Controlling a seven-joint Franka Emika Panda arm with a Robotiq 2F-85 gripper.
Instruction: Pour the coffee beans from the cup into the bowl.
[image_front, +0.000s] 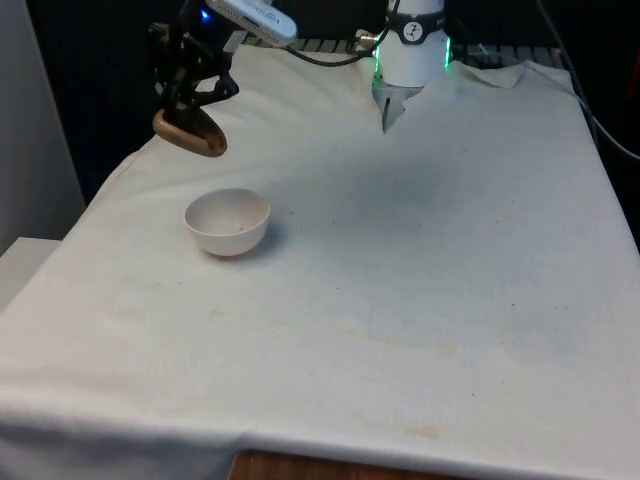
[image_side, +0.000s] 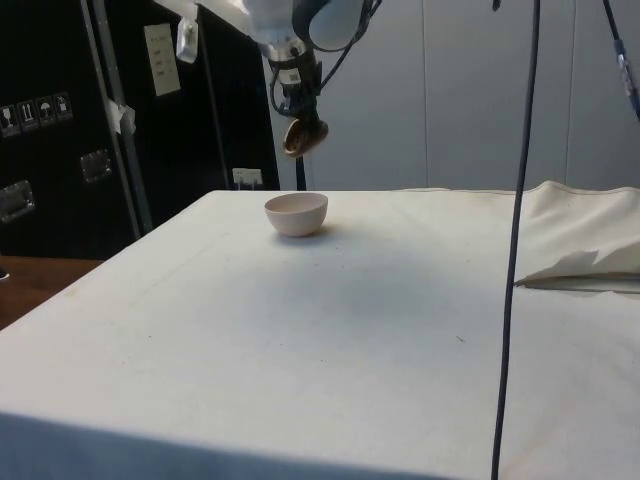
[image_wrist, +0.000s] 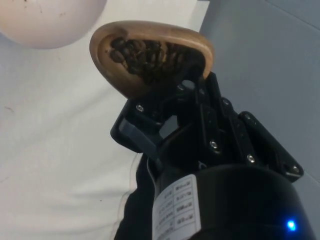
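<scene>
Gripper (image_front: 190, 105) at far left of the front view, jaws clamped on tilted wooden cup (image_front: 190, 133), fingertips hidden behind its rim; coffee beans (image_wrist: 145, 54) inside. White bowl (image_front: 228, 222) just nearer, on cloth (image_front: 420, 260), contents hard to tell

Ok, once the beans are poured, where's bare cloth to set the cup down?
Free: the broad cloth between the bowl and the front view's right edge, and the near stretch ahead of the bowl. Crowded: only around the bowl, where the gripper holds the tilted cup just behind it.
</scene>
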